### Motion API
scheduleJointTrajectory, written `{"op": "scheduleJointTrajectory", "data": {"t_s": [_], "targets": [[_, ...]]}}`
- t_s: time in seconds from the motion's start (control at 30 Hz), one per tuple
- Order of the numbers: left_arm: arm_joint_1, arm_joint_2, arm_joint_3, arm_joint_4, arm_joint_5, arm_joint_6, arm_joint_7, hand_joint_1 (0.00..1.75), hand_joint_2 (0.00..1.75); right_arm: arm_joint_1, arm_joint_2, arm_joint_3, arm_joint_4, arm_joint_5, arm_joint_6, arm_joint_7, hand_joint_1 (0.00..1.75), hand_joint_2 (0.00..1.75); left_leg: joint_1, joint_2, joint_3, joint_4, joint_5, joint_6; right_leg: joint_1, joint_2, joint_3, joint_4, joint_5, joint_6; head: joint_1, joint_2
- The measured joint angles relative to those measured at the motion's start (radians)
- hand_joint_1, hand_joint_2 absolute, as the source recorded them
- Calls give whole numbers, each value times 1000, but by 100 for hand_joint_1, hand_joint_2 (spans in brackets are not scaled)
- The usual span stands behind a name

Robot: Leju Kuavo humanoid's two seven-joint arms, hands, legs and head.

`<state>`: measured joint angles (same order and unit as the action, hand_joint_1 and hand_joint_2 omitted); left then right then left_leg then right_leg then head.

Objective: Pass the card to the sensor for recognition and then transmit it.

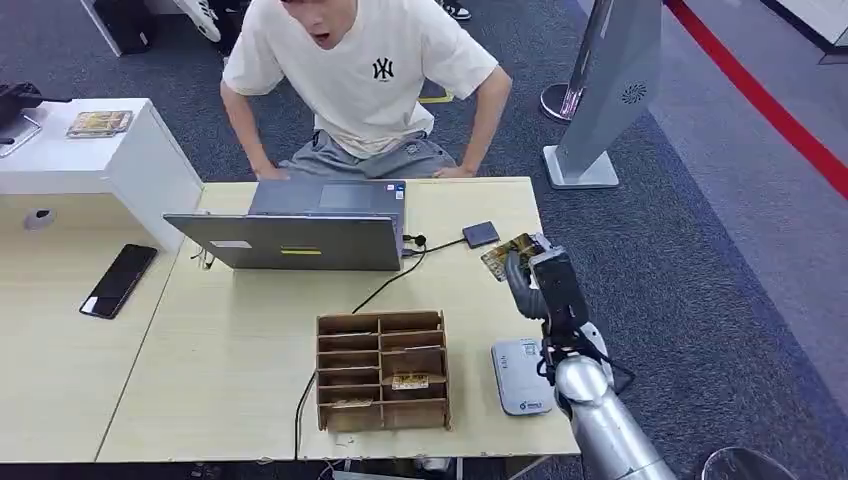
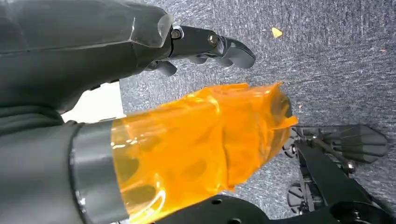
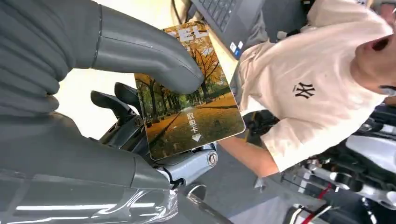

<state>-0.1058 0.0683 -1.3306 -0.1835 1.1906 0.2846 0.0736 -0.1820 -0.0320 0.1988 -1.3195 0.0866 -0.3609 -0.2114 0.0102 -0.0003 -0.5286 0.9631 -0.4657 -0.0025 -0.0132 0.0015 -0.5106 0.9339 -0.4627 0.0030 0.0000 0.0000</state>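
A card (image 1: 507, 255) printed with an autumn tree scene is pinched in my right hand (image 1: 533, 280), which hovers above the table's right side. In the right wrist view the thick grey thumb (image 3: 144, 53) presses the card (image 3: 196, 116) against the darker fingers (image 3: 121, 105) behind it. A small black square sensor (image 1: 480, 234) lies on the table just left of and beyond the card, wired to the laptop (image 1: 300, 228). My left hand (image 2: 140, 56) hangs over grey carpet with nothing in it, its thumb wrapped in orange film (image 2: 201, 135).
A person in a white T-shirt (image 1: 365, 70) leans on the table's far edge behind the laptop. A wooden slotted card rack (image 1: 382, 368) stands at the front, a white device (image 1: 520, 376) to its right. A black phone (image 1: 118, 280) lies on the left table.
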Motion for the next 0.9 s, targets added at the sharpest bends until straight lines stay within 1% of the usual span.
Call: {"op": "scheduleJointTrajectory", "data": {"t_s": [0.3,0.43,0.9], "targets": [[9,0,23,0,14,-1,-4,0,0,49,-20,-32,-5,9,-16,50,175,175,0,0,0,0,0,0,0,0,0,0,0,0,0,0],[14,0,33,0,20,-4,-10,0,0,74,-25,-40,-8,10,-12,73,175,175,0,0,0,0,0,0,0,0,0,0,0,0,0,0],[23,1,56,0,32,-12,-13,0,0,127,-34,-49,-5,6,9,121,175,175,0,0,0,0,0,0,0,0,0,0,0,0,0,0]]}}
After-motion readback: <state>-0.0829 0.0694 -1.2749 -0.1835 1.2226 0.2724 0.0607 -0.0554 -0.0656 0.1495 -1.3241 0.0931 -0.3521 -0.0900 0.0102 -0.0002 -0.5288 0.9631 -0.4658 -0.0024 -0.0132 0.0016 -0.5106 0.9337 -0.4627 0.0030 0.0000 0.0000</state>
